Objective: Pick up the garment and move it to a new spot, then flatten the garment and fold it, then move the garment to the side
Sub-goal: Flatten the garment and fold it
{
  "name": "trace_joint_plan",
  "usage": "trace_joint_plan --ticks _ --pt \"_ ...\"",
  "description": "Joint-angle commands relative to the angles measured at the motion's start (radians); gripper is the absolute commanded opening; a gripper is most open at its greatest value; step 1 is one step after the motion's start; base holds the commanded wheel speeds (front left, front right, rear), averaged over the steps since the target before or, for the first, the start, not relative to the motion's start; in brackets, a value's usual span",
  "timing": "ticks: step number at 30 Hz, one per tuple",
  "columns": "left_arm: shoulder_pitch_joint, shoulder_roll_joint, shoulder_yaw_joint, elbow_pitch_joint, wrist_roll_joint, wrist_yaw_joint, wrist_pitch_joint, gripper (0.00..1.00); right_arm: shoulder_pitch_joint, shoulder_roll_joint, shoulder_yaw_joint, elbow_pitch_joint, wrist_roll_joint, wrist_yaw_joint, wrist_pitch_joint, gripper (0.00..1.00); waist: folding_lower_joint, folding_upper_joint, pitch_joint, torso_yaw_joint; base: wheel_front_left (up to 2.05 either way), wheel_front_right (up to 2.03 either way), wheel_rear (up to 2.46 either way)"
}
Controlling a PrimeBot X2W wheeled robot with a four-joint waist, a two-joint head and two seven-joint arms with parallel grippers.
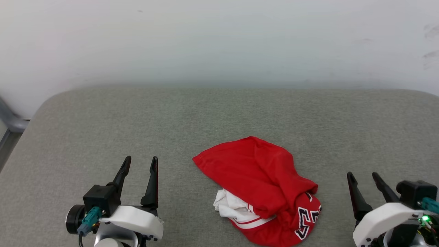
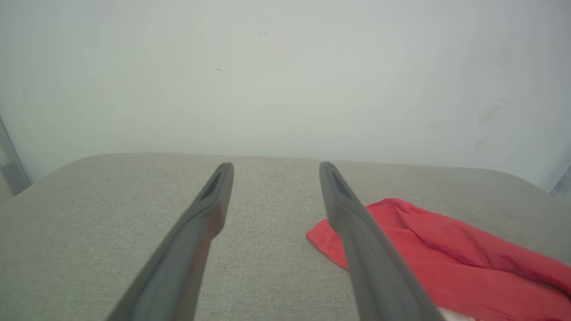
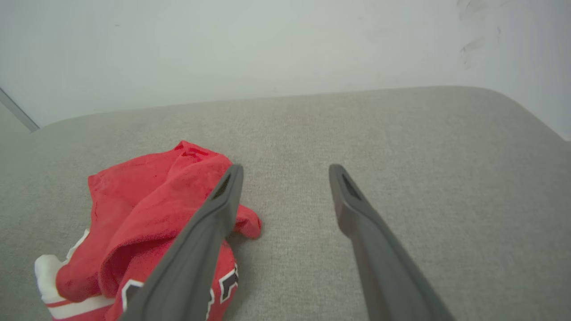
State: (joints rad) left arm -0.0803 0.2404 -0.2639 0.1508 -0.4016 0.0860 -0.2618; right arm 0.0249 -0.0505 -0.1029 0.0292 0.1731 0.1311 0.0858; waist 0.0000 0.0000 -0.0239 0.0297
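The garment lies crumpled in a heap on the grey padded table, near the front middle. It is red, with a white striped sleeve poking out at the lower left and black white-outlined numbers at the lower right. My left gripper stands open to its left, apart from it, nothing between its fingers. My right gripper stands open to its right, also apart. The left wrist view has the garment right of the open gripper. In the right wrist view the garment sits left of the open gripper.
A pale wall rises behind the table's far edge. A grey metal frame part shows past the table's left corner. Bare grey table surface stretches behind and to both sides of the heap.
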Motion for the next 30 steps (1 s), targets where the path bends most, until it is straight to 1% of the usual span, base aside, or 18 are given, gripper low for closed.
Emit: trace_joint_plan --ticks 1,4,8,13,16,20,24,25,26,27,30 --pt "-0.017 -0.008 0.001 -0.011 0.012 -0.007 -0.004 1.0 -0.036 -0.001 -0.009 0.036 0.018 -0.001 0.047 1.0 0.0 0.0 0.015 0.022 0.0 0.0 0.0" --pt "-0.038 -0.02 -0.001 -0.028 0.024 -0.016 -0.004 1.0 -0.087 -0.034 -0.015 0.102 0.057 -0.001 0.153 1.0 0.0 0.0 0.045 0.053 0.0 0.0 0.0" --pt "-0.061 -0.041 0.005 -0.051 0.038 -0.029 -0.004 1.0 -0.179 -0.097 0.02 0.169 0.108 -0.001 0.309 1.0 0.0 0.0 0.097 0.089 0.0 0.0 0.0" --pt "-0.083 -0.065 0.021 -0.066 0.057 -0.046 -0.004 1.0 -0.281 -0.172 0.105 0.231 0.163 -0.001 0.486 1.0 0.0 0.0 0.149 0.125 0.0 0.0 0.0" --pt "-0.094 -0.082 0.031 -0.068 0.067 -0.058 -0.004 1.0 -0.331 -0.203 0.171 0.272 0.194 -0.001 0.579 1.0 0.0 0.0 0.176 0.141 0.0 0.0 0.0" --pt "-0.105 -0.101 0.046 -0.063 0.079 -0.075 -0.004 1.0 -0.363 -0.232 0.245 0.333 0.23 -0.001 0.69 1.0 0.0 0.0 0.205 0.154 0.0 0.0 0.0" --pt "-0.109 -0.115 0.065 -0.053 0.093 -0.09 -0.004 1.0 -0.331 -0.234 0.3 0.401 0.265 -0.001 0.823 1.0 0.0 0.0 0.215 0.162 0.0 0.0 0.0" --pt "-0.11 -0.118 0.069 -0.051 0.097 -0.093 -0.004 1.0 -0.323 -0.231 0.309 0.408 0.278 0.0 0.846 0.6 0.0 0.0 0.216 0.163 0.0 0.0 0.0" --pt "-0.112 -0.122 0.073 -0.05 0.1 -0.095 -0.004 1.0 -0.321 -0.235 0.32 0.407 0.279 0.0 0.862 0.08 0.0 0.0 0.217 0.164 0.0 0.0 0.0" --pt "-0.113 -0.125 0.078 -0.048 0.102 -0.099 -0.004 1.0 -0.316 -0.235 0.328 0.408 0.289 0.0 0.88 0.0 0.0 0.0 0.217 0.165 0.0 0.0 0.0" --pt "-0.116 -0.131 0.089 -0.044 0.109 -0.104 -0.004 1.0 -0.325 -0.242 0.335 0.388 0.298 0.0 0.879 0.0 0.0 0.0 0.215 0.164 0.0 0.0 0.0"
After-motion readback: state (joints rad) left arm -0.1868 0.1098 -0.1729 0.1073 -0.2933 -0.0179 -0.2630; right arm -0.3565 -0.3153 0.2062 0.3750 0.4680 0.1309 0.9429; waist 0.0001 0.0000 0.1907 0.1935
